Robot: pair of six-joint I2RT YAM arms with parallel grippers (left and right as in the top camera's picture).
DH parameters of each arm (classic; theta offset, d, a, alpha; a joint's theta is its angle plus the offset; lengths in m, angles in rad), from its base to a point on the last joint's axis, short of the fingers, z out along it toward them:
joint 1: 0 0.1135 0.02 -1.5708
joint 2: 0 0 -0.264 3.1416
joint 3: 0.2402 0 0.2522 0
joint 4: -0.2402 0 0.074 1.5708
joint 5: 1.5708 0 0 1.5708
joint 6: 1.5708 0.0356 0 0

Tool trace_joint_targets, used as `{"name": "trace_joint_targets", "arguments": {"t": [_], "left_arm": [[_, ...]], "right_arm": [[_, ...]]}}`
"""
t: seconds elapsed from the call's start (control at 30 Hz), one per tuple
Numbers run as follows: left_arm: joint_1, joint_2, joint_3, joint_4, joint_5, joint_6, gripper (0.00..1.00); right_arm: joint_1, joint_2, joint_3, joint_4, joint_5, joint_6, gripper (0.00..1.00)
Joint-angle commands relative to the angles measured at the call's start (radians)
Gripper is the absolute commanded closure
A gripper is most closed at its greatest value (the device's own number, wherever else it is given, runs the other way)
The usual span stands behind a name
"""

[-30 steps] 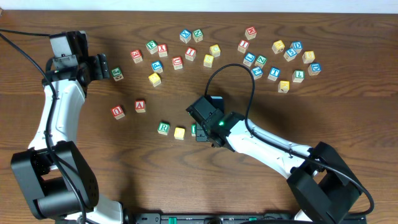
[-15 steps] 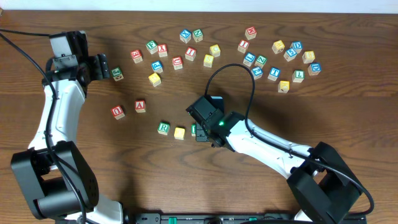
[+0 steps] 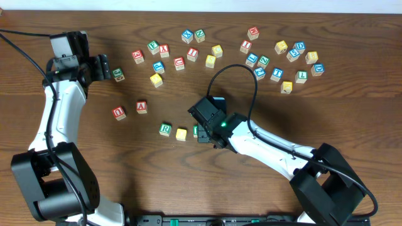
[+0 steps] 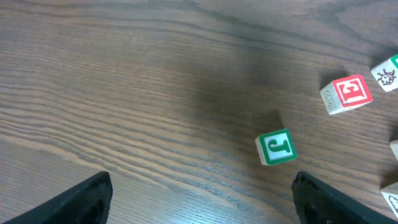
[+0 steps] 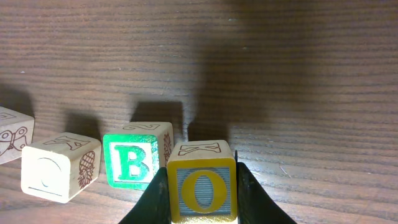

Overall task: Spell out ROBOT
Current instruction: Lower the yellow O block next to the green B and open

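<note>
A row stands on the table in front of my right arm: the green-framed R cube (image 3: 165,129), a yellow-faced cube (image 3: 181,134), then the green-framed B cube (image 3: 196,130), half hidden under my right wrist. In the right wrist view, the pale cube with a faint O (image 5: 53,169) and the B cube (image 5: 132,160) stand side by side. My right gripper (image 5: 202,194) is shut on a second yellow O cube (image 5: 202,186), held just right of the B. A blue-framed T cube (image 3: 277,74) lies in the far group. My left gripper (image 4: 202,205) stands open over bare wood at the far left.
Several loose letter cubes lie scattered along the back of the table (image 3: 94,188). Red-framed A (image 3: 142,107) and U (image 3: 119,113) cubes sit left of the row. A green J cube (image 4: 277,147) and a red E cube (image 4: 348,93) lie ahead of my left gripper.
</note>
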Motion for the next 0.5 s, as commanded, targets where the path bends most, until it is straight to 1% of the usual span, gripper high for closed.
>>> {"name": "trace_joint_targets", "arguments": {"t": [0.0, 0.2, 0.47], "left_arm": [[0.003, 0.0, -0.005, -0.001, -0.002, 0.006, 0.09], [0.003, 0.0, -0.005, 0.0, -0.003, 0.006, 0.09], [0.003, 0.0, -0.005, 0.006, -0.003, 0.006, 0.09]], "right_arm": [[0.007, -0.017, -0.01, 0.001, 0.009, 0.019, 0.92], [0.007, -0.017, -0.04, 0.031, 0.008, 0.056, 0.92], [0.007, -0.017, -0.041, 0.032, 0.008, 0.055, 0.91]]}}
